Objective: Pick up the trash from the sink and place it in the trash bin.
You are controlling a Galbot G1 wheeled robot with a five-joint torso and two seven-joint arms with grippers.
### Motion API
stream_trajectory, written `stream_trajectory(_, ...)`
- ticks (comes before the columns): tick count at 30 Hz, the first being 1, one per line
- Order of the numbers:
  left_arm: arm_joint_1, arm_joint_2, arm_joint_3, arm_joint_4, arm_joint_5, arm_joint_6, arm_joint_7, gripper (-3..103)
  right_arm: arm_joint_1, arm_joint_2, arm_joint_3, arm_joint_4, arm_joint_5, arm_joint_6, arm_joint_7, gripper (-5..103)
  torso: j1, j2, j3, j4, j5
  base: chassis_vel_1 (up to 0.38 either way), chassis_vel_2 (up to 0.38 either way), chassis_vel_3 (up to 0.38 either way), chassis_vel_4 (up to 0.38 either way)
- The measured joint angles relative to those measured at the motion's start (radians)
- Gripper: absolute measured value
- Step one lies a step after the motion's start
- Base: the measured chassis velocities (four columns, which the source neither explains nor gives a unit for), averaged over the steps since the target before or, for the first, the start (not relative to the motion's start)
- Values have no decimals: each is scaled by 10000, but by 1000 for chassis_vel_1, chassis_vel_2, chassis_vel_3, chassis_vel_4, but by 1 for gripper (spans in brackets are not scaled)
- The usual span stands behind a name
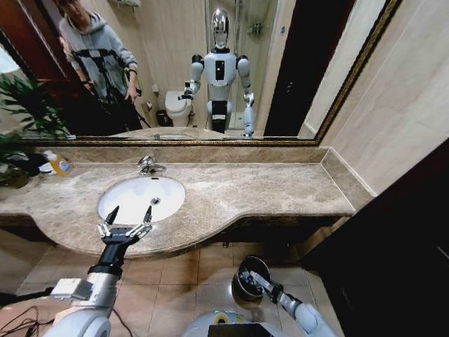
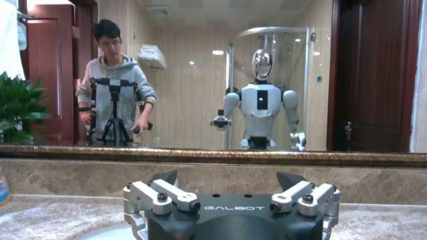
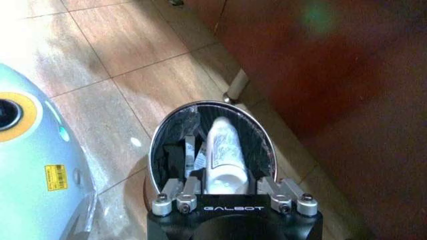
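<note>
Here our right gripper [image 3: 220, 187] holds a white tube [image 3: 223, 150] over the trash bin [image 3: 160, 145]; released off-centre, it could catch the rim. Our left gripper [image 1: 126, 219] hangs open by the sink [image 1: 116, 200].
</note>
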Motion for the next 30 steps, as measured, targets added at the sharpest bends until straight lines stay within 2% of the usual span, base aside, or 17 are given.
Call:
stream_trajectory(1, 0, 0, 0, 0, 0, 0, 0, 100, 0, 0, 0, 0, 0, 0, 0, 39, 0, 0, 0, 0, 0, 0, 0, 0, 0)
stream_trajectory(4, 0, 0, 0, 0, 0, 1, 0, 100, 66, -12, -14, -62, 70, -27, 4, 56, 0, 0, 0, 0, 0, 0, 0, 0, 0)
stream_trajectory(7, 0, 0, 0, 0, 0, 0, 0, 100, 93, -15, -16, -96, 114, -30, 13, 61, 0, 0, 0, 0, 0, 0, 0, 0, 0)
stream_trajectory(9, 0, 0, 0, 0, 0, 0, 0, 100, 106, -27, -15, -103, 174, -31, 24, 72, 0, 0, 0, 0, 1, 0, 0, 0, 0)
stream_trajectory(10, 0, 0, 0, 0, 0, 0, 0, 100, 106, -27, -15, -103, 174, -31, 24, 72, 0, 0, 0, 0, 1, 0, 0, 0, 0)
stream_trajectory(11, 0, 0, 0, 0, 0, 0, 0, 100, 95, -55, -13, -77, 232, -33, 27, 78, 0, 0, 0, 0, 1, 0, 0, 0, 0)
stream_trajectory(13, 0, 0, 0, 0, 0, 0, 0, 100, 85, -74, -11, -52, 266, -39, 29, 78, 0, 0, 0, 0, 1, 0, 0, 0, 0)
stream_trajectory(14, 0, 0, 0, 0, 0, 0, 0, 100, 23, -137, -8, 75, 441, -78, 80, 88, 0, 0, 0, 0, 0, 0, 0, 0, 0)
stream_trajectory(16, 0, 0, 0, 0, 0, 0, 0, 100, -140, -190, -6, 409, 913, -286, 161, 97, 0, 0, 0, 0, 1, 0, 0, 0, 0)
stream_trajectory(26, 0, 0, 0, 0, 0, 0, 0, 100, -469, -252, 70, 1021, 1368, -434, 217, 100, -1, 0, -1, 0, 2, 0, 0, 0, 0)
stream_trajectory(29, 0, 0, 0, 0, 0, 0, 0, 100, -697, -341, 238, 1460, 1831, -492, 283, 100, -1, 0, 0, 0, 3, 0, 0, 0, 0)
stream_trajectory(30, 0, 0, 0, 0, 0, 0, 0, 100, -924, -426, 420, 1918, 2505, -556, 414, 100, -1, 0, -1, 0, -1, 0, 0, 0, 0)
